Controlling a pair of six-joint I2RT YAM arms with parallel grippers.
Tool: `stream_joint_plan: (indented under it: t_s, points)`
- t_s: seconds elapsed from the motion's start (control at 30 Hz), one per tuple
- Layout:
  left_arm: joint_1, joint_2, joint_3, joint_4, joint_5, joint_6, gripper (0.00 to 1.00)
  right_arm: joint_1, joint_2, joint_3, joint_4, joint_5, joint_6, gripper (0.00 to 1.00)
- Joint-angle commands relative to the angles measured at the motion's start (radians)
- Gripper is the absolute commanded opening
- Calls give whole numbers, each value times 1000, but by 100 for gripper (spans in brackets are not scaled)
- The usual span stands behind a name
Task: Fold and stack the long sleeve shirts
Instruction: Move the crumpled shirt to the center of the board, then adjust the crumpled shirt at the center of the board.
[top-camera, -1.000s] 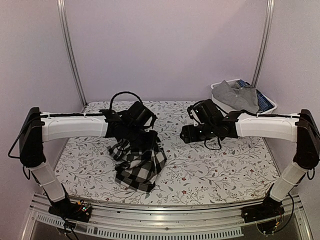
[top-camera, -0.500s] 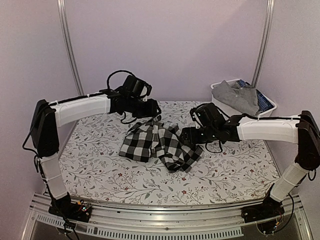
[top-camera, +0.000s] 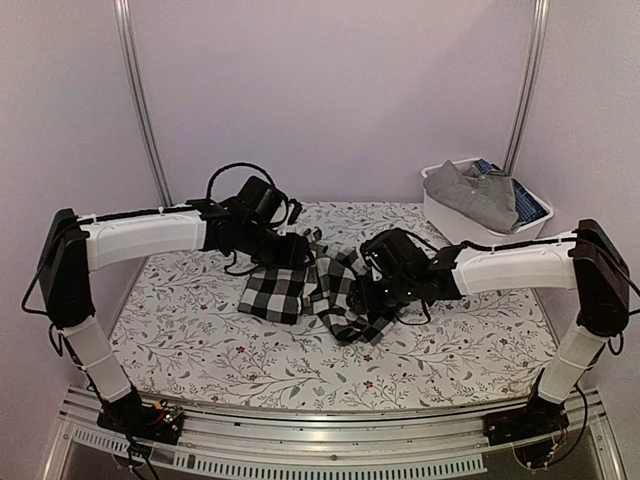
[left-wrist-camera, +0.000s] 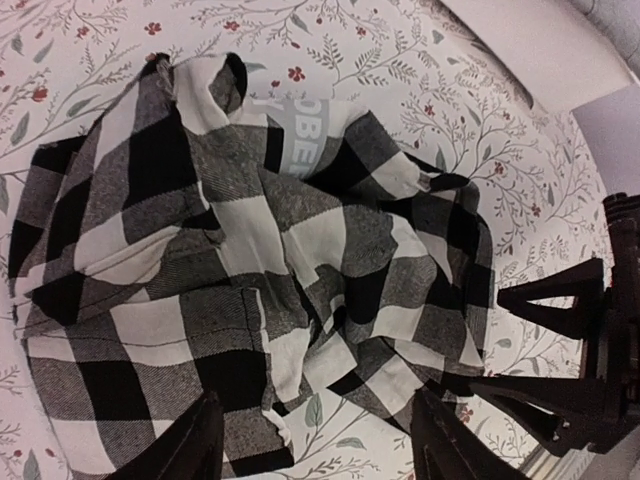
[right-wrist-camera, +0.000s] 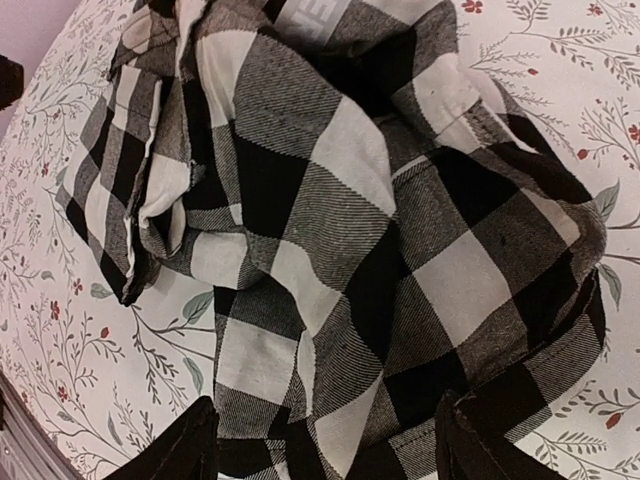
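Observation:
A black-and-white checked long sleeve shirt (top-camera: 300, 292) lies crumpled in a heap on the floral table, its grey neck label facing up. My left gripper (top-camera: 295, 250) hovers over the heap's far left side. In the left wrist view it (left-wrist-camera: 318, 450) is open, with the shirt (left-wrist-camera: 280, 250) and a patch of table below the fingers. My right gripper (top-camera: 375, 295) is at the heap's right side. In the right wrist view it (right-wrist-camera: 330, 450) is open, its fingers astride the checked cloth (right-wrist-camera: 350, 230) and not pinching it.
A white basket (top-camera: 440, 215) stands at the back right corner, holding a grey shirt (top-camera: 470, 190) and a dark blue patterned one (top-camera: 525, 200). The floral tablecloth (top-camera: 450, 330) spreads all around the heap. Metal frame posts stand at both back corners.
The left gripper opened and let go of the checked shirt, which dropped from hanging into a heap on the table. The left arm rose a little; the right gripper moved down and left onto the heap.

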Motion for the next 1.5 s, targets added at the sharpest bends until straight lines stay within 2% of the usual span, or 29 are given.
stream_joint_plan:
  t_s: [0.0,0.2,0.33,0.43,0.5,0.6,0.63,0.67,0.7,0.73,0.97,1.1,1.17,1.27,1.37,1.47]
  points:
    - [-41,95,-5,-8,-28,22,64,37,81,45,3,-19,43,70]
    - [-47,189,39,-15,-128,19,67,51,127,53,-35,29,76,65]
    - [-46,224,53,-10,-168,26,60,52,141,44,-38,35,86,59]
    - [-35,249,58,5,-153,27,47,51,149,43,-21,27,85,50]
    - [-17,263,59,11,-145,26,31,51,157,58,-22,29,82,41]
    - [18,261,61,12,-136,28,8,50,171,89,-35,44,75,22]
    - [31,256,59,9,-136,28,2,49,172,102,-43,57,70,17]
    - [50,245,54,3,-136,28,0,45,177,116,-55,71,65,8]
    - [67,230,47,-2,-143,28,0,39,180,130,-68,84,59,2]
    - [90,210,36,-9,-154,28,0,25,182,143,-82,97,53,0]
    - [278,-28,-116,-77,-177,-9,0,-166,182,265,-116,143,-56,0]
    - [373,-212,-235,-112,-156,-30,0,-287,252,455,-159,153,-160,0]
    - [407,-303,-290,-138,-147,-44,0,-316,308,594,-199,162,-200,0]
    - [435,-424,-365,-186,-135,-75,0,-331,365,714,-254,175,-246,0]
    - [455,-543,-423,-247,-130,-123,0,-331,332,696,-263,164,-256,0]
    - [456,-653,-477,-262,-58,-155,0,-321,257,580,-250,113,-249,0]
